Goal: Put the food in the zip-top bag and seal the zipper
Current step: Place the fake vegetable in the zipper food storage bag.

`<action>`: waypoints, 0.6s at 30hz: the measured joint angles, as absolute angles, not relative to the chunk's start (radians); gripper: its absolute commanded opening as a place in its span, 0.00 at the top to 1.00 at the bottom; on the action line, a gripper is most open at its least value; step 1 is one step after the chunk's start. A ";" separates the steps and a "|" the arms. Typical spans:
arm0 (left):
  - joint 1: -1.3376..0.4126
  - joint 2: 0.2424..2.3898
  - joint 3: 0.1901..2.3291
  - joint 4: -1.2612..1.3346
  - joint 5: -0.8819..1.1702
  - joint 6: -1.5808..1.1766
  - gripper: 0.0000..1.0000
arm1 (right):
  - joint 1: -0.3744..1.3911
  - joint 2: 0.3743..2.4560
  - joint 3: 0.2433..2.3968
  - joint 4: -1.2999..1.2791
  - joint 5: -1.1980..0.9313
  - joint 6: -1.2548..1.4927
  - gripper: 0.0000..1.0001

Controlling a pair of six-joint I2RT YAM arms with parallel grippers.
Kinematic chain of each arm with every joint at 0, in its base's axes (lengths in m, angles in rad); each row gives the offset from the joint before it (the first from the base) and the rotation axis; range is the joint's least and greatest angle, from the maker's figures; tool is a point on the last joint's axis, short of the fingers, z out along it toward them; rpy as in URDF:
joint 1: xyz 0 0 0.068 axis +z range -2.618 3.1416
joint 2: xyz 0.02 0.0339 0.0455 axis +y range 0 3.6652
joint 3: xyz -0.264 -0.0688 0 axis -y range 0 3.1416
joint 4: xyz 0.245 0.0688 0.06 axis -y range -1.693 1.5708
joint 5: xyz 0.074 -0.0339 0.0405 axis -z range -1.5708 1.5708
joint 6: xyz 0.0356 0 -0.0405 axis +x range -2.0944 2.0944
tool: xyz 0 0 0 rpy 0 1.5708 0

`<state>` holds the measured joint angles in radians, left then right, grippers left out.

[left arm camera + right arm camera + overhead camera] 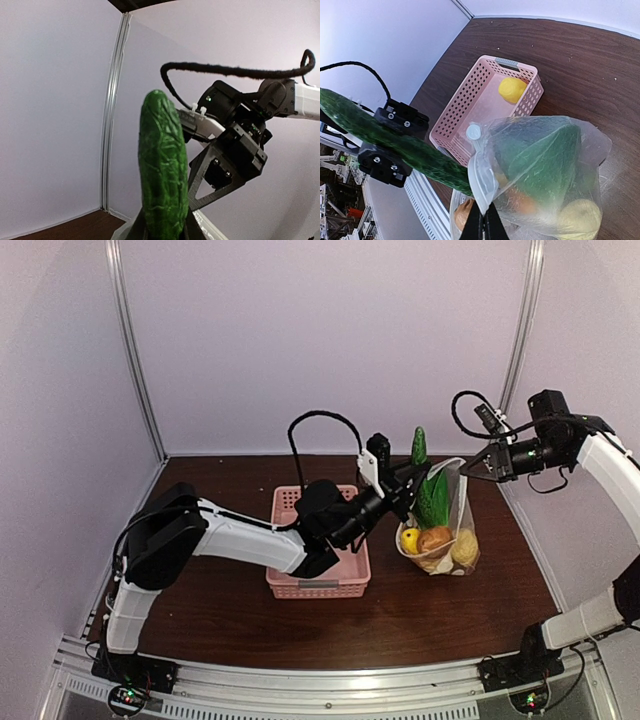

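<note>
Top external view shows the left arm stretched across the pink basket [318, 585] toward the clear bag [462, 510], which stands on the brown table [220, 610] just beside the basket's right side. The left gripper [408, 480] is clamped on the long green cucumber [162, 175] – it's held partway along its length, with one end sticking up above the bag and the other pointing down at the bag's mouth.

From the right wrist camera, the cucumber's lower tip sits right at the bag's near rim. Whether it's actually inside yet is hard to tell, since the folded plastic covers it.

The right gripper [482, 227] has its fingers pinched tight on the bag's upper edge and holds that side up. The zipper strip [477, 175] runs up from the pinch point, and the mouth looks open, not pressed together.

Already in the bag: a big leafy green [545, 160], a yellow lemon [577, 217] low down, an orange piece [520, 200] and a brown round one [435, 537] – all but the leafy green bunched at the bottom. One more yellow piece [511, 89] lies in the far end of the basket, on its own.

Left wrist view is mostly cucumber up close, with the right arm's black gripper mount behind it.
</note>
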<state>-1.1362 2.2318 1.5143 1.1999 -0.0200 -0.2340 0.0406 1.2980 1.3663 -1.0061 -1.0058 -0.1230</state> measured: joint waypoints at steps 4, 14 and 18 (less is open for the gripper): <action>-1.137 2.219 1.524 1.245 -0.017 -0.247 1.00 | 0.040 1.298 1.357 -1.000 -1.005 -0.123 1.00; -1.147 2.324 1.703 1.290 -0.017 -0.279 1.00 | 0.039 1.298 1.357 -0.990 -1.021 -0.100 1.00; -1.147 2.383 1.738 1.283 -0.027 -0.291 0.91 | 0.039 1.293 1.357 -0.984 -1.064 -0.087 1.00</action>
<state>-1.1473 2.3829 1.7378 1.2835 -0.0269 -0.2909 0.0387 1.2934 1.3567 -0.9844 -1.0637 -0.0872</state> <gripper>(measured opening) 0.154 0.006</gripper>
